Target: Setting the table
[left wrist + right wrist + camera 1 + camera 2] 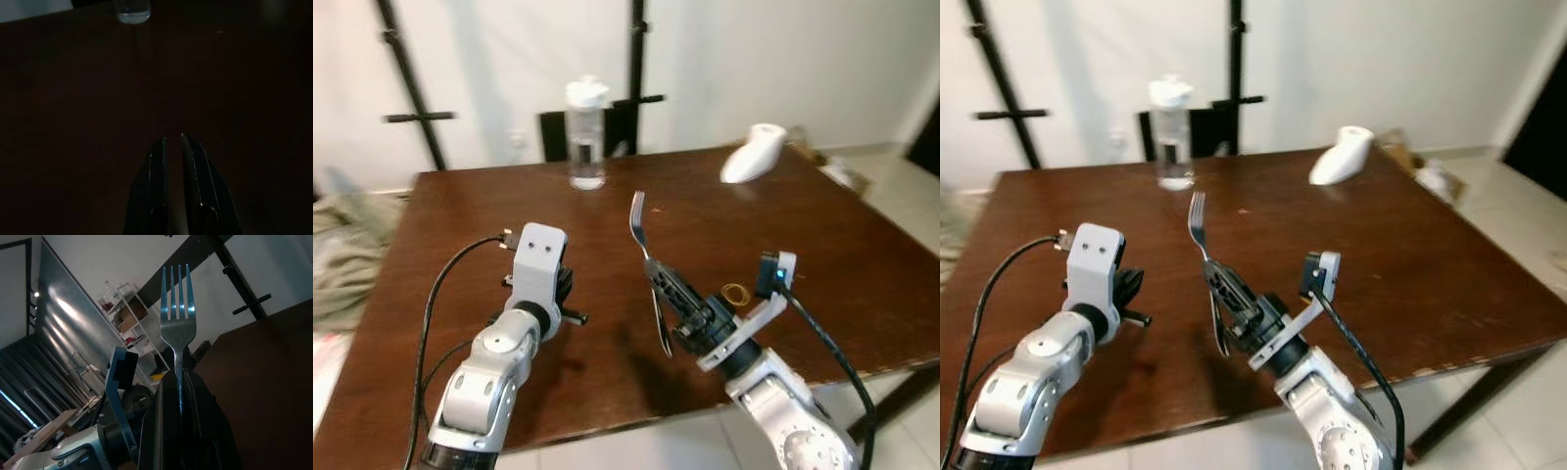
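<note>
A silver fork (641,227) stands nearly upright above the dark wooden table (862,274), tines up, with my right gripper (668,286) shut on its handle. In the right wrist view the fork (178,323) rises straight out from between the black fingers (159,426). My left gripper (173,142) hovers low over the table's near left part, fingers nearly together with nothing between them. A clear water bottle (586,135) with a white cap stands at the far edge, its base (132,11) ahead of the left gripper.
A white, tilted object (754,153) lies at the table's far right. A small yellow ring (735,292) lies on the wood by my right wrist. Black stand poles (406,69) rise behind the table; a cloth heap (342,245) sits to the left.
</note>
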Motion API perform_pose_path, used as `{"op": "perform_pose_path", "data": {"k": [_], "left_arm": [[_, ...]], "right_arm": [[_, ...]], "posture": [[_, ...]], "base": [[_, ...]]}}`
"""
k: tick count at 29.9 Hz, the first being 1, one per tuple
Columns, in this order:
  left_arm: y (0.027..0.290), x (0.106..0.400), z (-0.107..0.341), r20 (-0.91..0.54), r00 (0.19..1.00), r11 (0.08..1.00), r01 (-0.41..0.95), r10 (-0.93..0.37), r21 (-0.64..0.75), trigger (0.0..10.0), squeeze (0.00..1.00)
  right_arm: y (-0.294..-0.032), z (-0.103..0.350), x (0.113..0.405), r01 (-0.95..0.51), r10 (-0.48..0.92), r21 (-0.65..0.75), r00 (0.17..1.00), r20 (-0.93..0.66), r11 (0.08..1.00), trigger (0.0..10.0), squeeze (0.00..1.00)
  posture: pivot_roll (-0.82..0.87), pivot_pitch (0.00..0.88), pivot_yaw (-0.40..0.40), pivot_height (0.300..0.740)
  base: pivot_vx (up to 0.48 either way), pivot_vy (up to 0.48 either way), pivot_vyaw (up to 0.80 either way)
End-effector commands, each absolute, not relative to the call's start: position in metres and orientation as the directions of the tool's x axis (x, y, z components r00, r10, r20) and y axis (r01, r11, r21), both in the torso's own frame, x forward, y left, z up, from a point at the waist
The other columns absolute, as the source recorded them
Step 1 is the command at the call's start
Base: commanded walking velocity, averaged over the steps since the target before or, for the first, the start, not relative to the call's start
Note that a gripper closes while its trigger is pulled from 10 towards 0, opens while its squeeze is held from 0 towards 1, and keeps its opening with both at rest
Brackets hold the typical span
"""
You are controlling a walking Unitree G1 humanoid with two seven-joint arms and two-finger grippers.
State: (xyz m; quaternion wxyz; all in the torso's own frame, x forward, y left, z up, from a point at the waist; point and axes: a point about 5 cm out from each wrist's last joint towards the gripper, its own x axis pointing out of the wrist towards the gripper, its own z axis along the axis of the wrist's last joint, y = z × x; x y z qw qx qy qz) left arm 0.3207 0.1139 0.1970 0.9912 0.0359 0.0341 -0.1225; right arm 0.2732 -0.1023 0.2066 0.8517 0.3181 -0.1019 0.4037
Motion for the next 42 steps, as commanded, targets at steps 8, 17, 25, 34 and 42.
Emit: {"op": "perform_pose_path", "data": {"k": [8,17,25,34,42], "left_arm": [[0.113,0.321,0.191,-0.103,0.966,0.967,0.246,-0.238,0.071,10.0,0.0],[0.113,0.321,0.19,-0.107,0.965,0.967,0.246,-0.238,0.072,10.0,0.0],[0.113,0.321,0.189,-0.109,0.966,0.967,0.244,-0.235,0.075,10.0,0.0],[0.115,0.323,0.188,-0.09,0.971,0.967,0.231,-0.222,0.107,10.0,0.0],[0.119,0.325,0.185,-0.08,0.975,0.967,0.216,-0.207,0.135,10.0,0.0]], "right_arm": [[-0.103,0.207,0.272,-0.754,0.623,0.463,0.651,0.434,0.465,10.0,0.0],[-0.103,0.206,0.272,-0.754,0.623,0.465,0.651,0.433,0.465,10.0,0.0],[-0.103,0.206,0.271,-0.754,0.624,0.464,0.651,0.433,0.465,10.0,0.0],[-0.11,0.206,0.279,-0.693,0.557,0.463,0.721,0.413,0.553,10.0,0.0],[-0.13,0.206,0.295,-0.553,0.398,0.49,0.83,0.39,0.673,10.0,0.0]], "posture": [[0.11,0.028,0.059,0.74],[0.11,0.029,0.061,0.74],[0.11,0.032,0.059,0.74],[0.11,0.036,0.056,0.74],[0.1,0.037,0.056,0.74]], "base": [[0.0,0.0,0.8],[0.0,0.0,0.8],[0.0,0.0,0.8],[0.0,0.0,0.76],[0.34,0.0,0.0]]}}
